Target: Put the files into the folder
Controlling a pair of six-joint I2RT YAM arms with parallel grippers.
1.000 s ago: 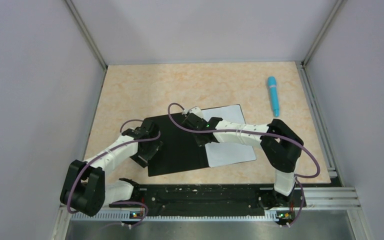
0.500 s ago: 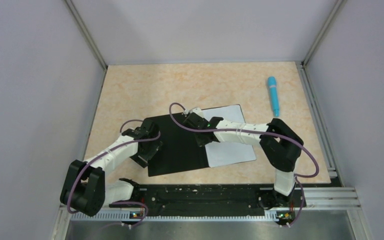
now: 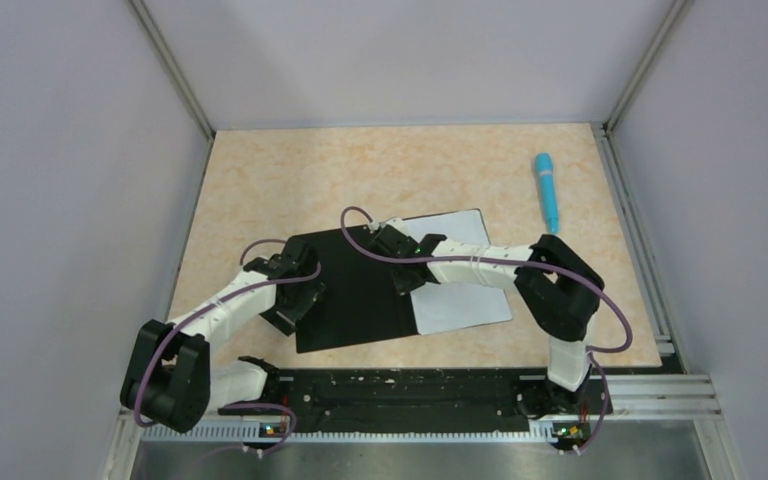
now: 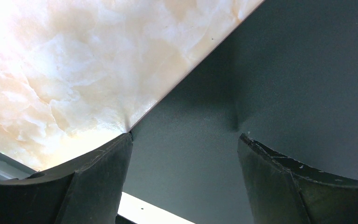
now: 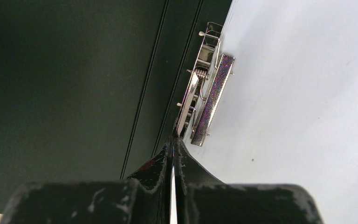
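Note:
The folder (image 3: pixel 350 300) lies open on the table, black inside up. The white files (image 3: pixel 460 300) lie on its right half, beside the metal clip (image 5: pixel 205 93) at the spine. My left gripper (image 3: pixel 295 290) is open, its fingers straddling the folder's left half (image 4: pixel 284 70) by its left edge; in the left wrist view the gripper (image 4: pixel 185 136) is low over the black surface. My right gripper (image 3: pixel 400 262) is shut, and in the right wrist view its tips (image 5: pixel 173 142) sit at the near end of the clip, between the black spine (image 5: pixel 65 84) and the paper (image 5: pixel 298 93).
A blue microphone (image 3: pixel 547 190) lies at the back right of the marble-patterned table (image 3: pixel 290 180). Grey walls close in the table on three sides, and a rail runs along the right edge (image 3: pixel 650 290).
The right arm's elbow has crept slightly left and the wrist a little toward the spine. The left arm, folder and paper have not visibly moved.

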